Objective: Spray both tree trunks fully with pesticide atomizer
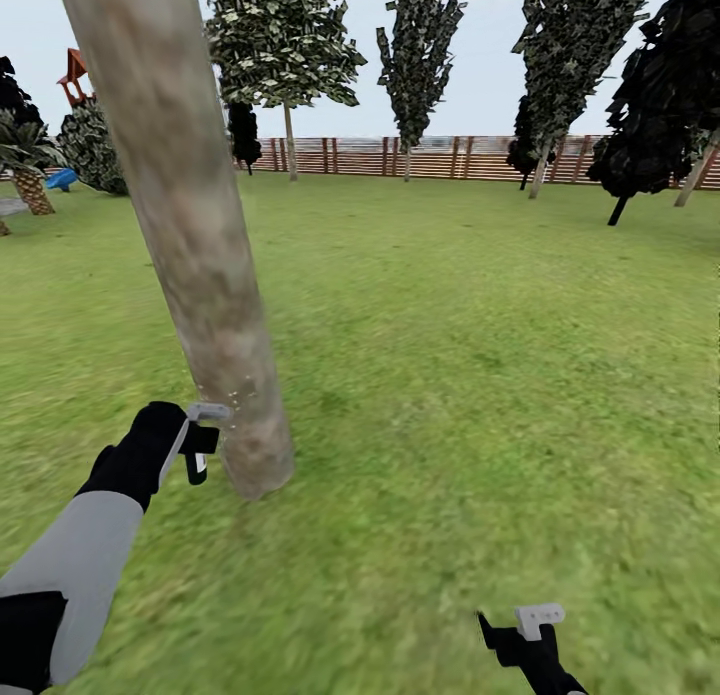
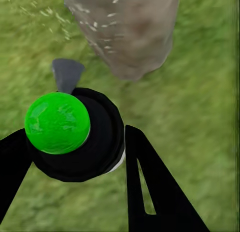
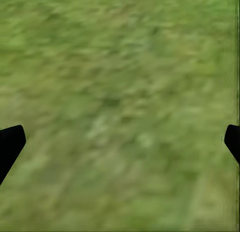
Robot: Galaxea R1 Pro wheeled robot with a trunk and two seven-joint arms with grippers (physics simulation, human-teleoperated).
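A thick mottled grey-tan tree trunk [image 1: 190, 225] rises from the lawn at the left, leaning in the head view. Beside its base, my left gripper [image 1: 196, 445] is shut on the pesticide atomizer [image 1: 206, 415], whose grey nozzle points at the trunk. Seen from the left wrist, the atomizer [image 2: 75, 134] has a black body and a green round top, held between black fingers [image 2: 150, 187], with the trunk base [image 2: 132, 31] just ahead, flecked with white specks. My right gripper [image 1: 522, 635] hangs low at the right, open over bare grass [image 3: 120, 111]. Leafy trees stand far off by the fence.
The brown slat fence [image 1: 470, 157] closes the far side of the lawn. Dark conifers [image 1: 650, 105] stand at the back right, a short palm [image 1: 30, 175] at the far left. Open grass [image 1: 480, 355] spreads to the right of the trunk.
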